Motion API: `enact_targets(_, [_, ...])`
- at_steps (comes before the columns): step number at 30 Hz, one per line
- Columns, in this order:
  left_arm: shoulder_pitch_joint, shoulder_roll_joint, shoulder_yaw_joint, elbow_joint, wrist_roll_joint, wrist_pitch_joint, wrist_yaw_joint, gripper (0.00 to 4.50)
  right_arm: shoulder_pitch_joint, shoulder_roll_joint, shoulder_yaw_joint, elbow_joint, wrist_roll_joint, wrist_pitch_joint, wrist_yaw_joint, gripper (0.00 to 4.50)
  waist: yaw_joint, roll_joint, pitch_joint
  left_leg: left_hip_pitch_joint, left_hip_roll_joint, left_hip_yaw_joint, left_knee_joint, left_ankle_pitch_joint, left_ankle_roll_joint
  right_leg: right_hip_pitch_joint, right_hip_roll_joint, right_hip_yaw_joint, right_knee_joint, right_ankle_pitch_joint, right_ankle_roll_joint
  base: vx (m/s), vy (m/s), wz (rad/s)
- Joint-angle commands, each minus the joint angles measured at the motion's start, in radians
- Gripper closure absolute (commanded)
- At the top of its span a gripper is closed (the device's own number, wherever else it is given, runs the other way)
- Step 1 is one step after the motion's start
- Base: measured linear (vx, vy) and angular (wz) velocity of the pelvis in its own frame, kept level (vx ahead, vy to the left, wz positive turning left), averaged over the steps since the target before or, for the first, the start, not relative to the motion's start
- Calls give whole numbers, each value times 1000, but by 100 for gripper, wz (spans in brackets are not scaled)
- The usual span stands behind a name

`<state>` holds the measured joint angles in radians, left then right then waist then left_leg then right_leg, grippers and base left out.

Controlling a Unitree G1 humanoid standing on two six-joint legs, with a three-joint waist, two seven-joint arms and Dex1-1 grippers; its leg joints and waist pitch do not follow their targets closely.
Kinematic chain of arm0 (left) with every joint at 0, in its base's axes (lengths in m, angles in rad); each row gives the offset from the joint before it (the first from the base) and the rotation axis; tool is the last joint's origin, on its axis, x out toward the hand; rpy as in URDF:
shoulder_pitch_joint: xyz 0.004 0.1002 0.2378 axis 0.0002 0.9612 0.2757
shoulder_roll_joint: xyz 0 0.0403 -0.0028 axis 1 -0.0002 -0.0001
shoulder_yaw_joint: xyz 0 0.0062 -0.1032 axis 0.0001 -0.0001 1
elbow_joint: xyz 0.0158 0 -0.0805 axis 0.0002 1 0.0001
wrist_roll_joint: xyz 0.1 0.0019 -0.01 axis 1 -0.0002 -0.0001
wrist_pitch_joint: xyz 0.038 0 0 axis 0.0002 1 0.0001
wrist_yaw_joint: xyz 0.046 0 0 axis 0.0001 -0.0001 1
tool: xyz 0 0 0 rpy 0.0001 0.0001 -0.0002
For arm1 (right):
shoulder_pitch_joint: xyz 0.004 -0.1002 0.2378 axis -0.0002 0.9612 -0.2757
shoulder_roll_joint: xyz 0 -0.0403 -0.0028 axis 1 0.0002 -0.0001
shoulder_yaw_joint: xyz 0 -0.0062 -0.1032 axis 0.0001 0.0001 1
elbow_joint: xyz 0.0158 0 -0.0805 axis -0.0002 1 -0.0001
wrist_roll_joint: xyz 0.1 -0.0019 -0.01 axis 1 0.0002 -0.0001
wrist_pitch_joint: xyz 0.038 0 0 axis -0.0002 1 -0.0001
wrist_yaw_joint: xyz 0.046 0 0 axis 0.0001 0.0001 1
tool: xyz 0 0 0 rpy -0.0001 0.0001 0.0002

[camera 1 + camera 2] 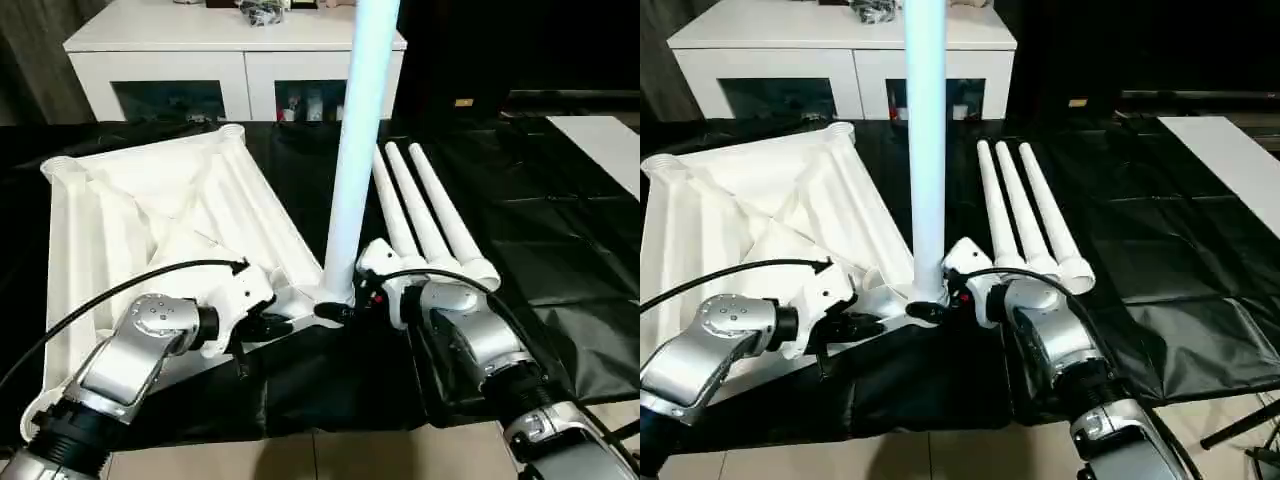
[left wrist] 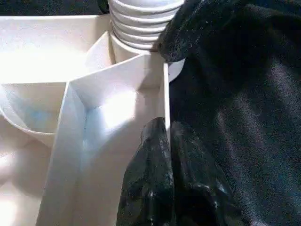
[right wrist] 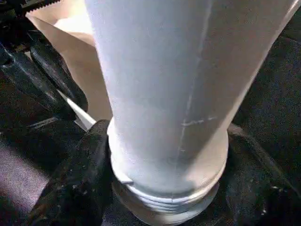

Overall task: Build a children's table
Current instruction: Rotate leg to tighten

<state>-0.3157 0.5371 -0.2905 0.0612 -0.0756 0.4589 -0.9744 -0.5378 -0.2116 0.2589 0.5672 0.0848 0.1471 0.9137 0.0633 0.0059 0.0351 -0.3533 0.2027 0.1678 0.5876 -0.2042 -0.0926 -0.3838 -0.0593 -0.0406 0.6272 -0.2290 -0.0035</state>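
**Progress.** The white top panel (image 1: pixel 150 210) lies ribbed side up on the tabletop, which is covered with a black cloth (image 1: pixel 560 220). One upright leg (image 1: pixel 360 150) stands in the panel's near corner socket, on my right-hand side. Its thread rings (image 3: pixel 164 207) are exposed above the socket, so I judge this leg is not fully screwed home, though the seating depth is hard to read from here. Three legs remain to be fitted.

**Tool state.**
- My left tool (image 2: pixel 167 160) is closed, pinching the panel's thin rim wall just beside the occupied socket, which steadies the panel.
- My right tool (image 1: pixel 362 298) grips the upright leg at its base, one finger on each side.

**Count.**
- Top panel: one.
- Legs: four in all. One is upright in its socket. The three loose legs (image 1: pixel 425 215) lie side by side on the cloth, just right of the panel, wide ends toward me.
- Empty sockets in plain sight: two, at the far corners.

A white cabinet (image 1: pixel 235 60) stands behind the tabletop and is no part of the job.
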Motion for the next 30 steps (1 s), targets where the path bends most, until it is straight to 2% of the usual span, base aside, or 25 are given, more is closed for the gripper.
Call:
enact_targets(1, [13,-2,-40,9,-2,14,-31,450,-15,18,-31,21,17,-10,-31,178,-1,6,-50,3,23,-1,-66,-99,31,45,-65,41,-58,70,-261,0,0,0])
enact_targets(4, [3,-49,-22,47,-1,18,26,450,0,76,-74,40,34,-10,-130,179,-4,5,-46,2,23,-1,-68,-122,25,43,-67,42,-62,32,-261,0,0,0])
enact_targets(5, [-5,-73,-15,69,7,18,62,450,6,96,-85,45,36,-6,-168,180,-4,6,-44,4,24,-1,-71,-138,13,41,-67,43,-66,-3,-256,0,0,0])
enact_targets(9, [-51,-175,-2,158,47,33,214,450,32,183,-106,49,31,-4,-315,180,-3,5,-44,8,23,-1,-73,-169,-10,39,-67,45,-72,-60,-233,0,0,0])
enact_targets(11, [-63,-198,3,178,52,36,246,450,31,204,-117,57,35,-3,-350,180,-2,4,-45,8,25,-3,-75,-171,-15,40,-69,45,-73,-69,-226,0,0,0])
enact_targets(12, [-95,-266,18,236,67,42,344,450,17,264,-146,91,37,-5,-454,180,-4,5,-41,8,23,0,-76,-179,-18,34,-67,47,-78,-83,-222,0,0,0])
enact_targets(14, [-110,-296,28,261,71,52,385,450,7,287,-156,111,30,-10,-504,180,-1,7,-42,17,23,0,-77,-211,-31,29,-69,48,-83,-128,-217,0,0,0])
enact_targets(15, [-143,-354,61,319,81,57,484,450,-20,332,-181,156,14,-22,-617,180,-4,8,-41,13,21,0,-77,-212,-32,28,-67,49,-83,-134,-212,0,0,0])
enact_targets(17, [-179,-394,91,374,94,47,573,450,-47,364,-183,195,-18,-46,-707,180,-1,6,-44,13,21,-2,-77,-213,-36,31,-68,48,-84,-140,-196,0,0,0])
enact_targets(19, [-192,-395,87,385,112,34,599,450,-57,369,-179,204,-31,-41,-726,180,0,5,-45,7,21,-3,-76,-192,-28,35,-69,48,-81,-109,-188,0,0,0])
enact_targets(21, [-196,-392,81,384,119,23,588,450,-60,369,-180,202,-28,-44,-711,180,2,5,-50,3,18,-2,-73,-143,-10,39,-67,46,-74,-35,-181,0,0,0])
enact_targets(23, [-188,-376,69,365,128,12,550,450,-53,364,-187,186,-17,-47,-659,125,4,6,-50,-1,19,-1,-71,-121,2,41,-67,46,-71,9,-184,0,0,0])
enact_targets(24, [-179,-368,68,351,124,18,529,450,-47,357,-185,172,-12,-52,-625,125,4,5,-51,-2,19,-2,-71,-114,7,43,-67,44,-69,23,-185,0,0,0])
enact_targets(26, [-157,-344,63,320,118,24,485,450,-40,335,-176,147,-4,-40,-555,101,3,6,-49,-5,19,-2,-72,-126,14,45,-69,43,-71,18,-187,0,0,0])
enact_targets(28, [-137,-320,54,293,110,26,445,450,-36,311,-164,120,12,-12,-493,88,-8,5,-46,-14,19,-7,-78,-145,17,51,-68,40,-72,-17,-182,0,0,0])
enact_targets(30, [-113,-287,38,258,98,7,383,450,-31,262,-132,85,7,20,-420,67,-18,4,-47,-15,21,-11,-79,-151,15,53,-69,37,-74,-42,-184,0,0,0])
